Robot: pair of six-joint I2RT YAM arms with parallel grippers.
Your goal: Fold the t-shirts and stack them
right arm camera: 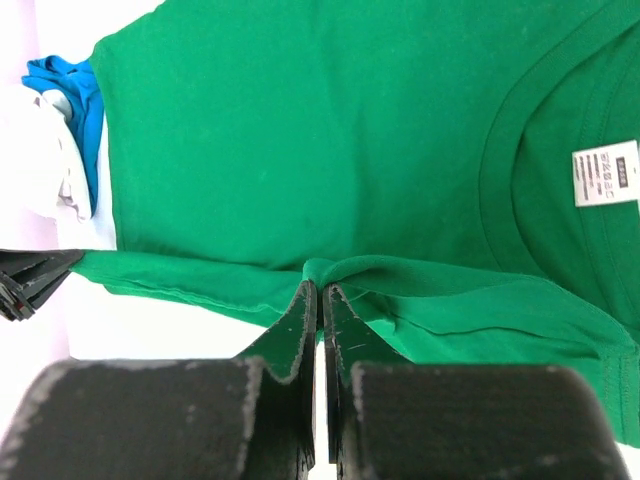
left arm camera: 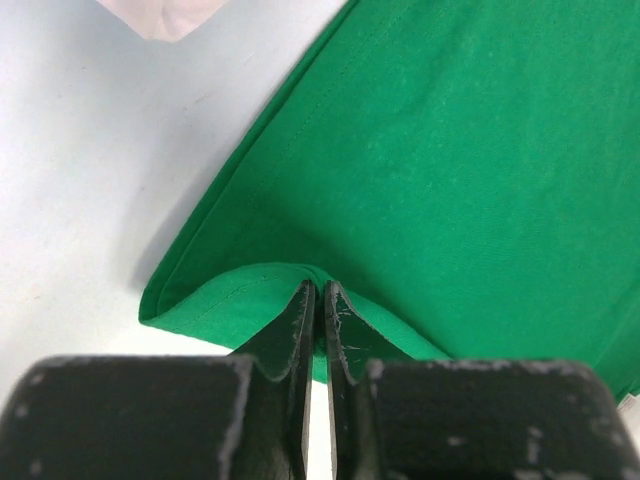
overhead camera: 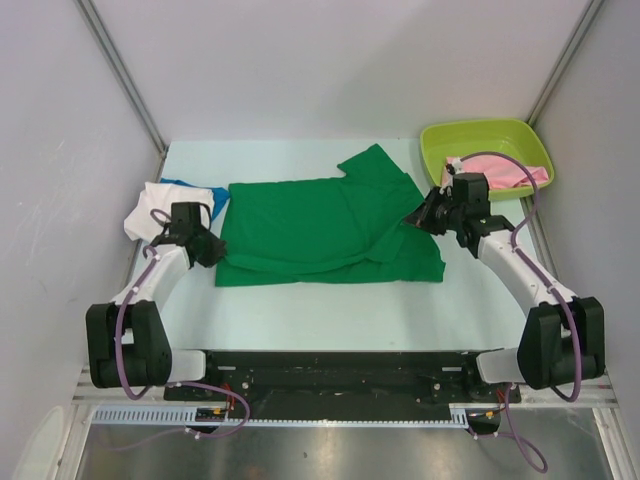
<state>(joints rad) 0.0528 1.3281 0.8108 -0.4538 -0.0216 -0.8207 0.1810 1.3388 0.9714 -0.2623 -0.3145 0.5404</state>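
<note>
Green t-shirt (overhead camera: 320, 225) lies spread in the middle of the table (overhead camera: 300, 310), with the left gripper (overhead camera: 212, 250) squeezed tight on its edge at 9 o'clock and the right gripper (overhead camera: 422, 217) squeezed tight on its edge at 3 o'clock.

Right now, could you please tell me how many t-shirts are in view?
4. A bright green cloth t-shirt spread mid-table; a white cloth t-shirt and a blue t-shirt bunched at the left edge; a pink t-shirt in the lime-green plastic tub, which may hide more.
</note>
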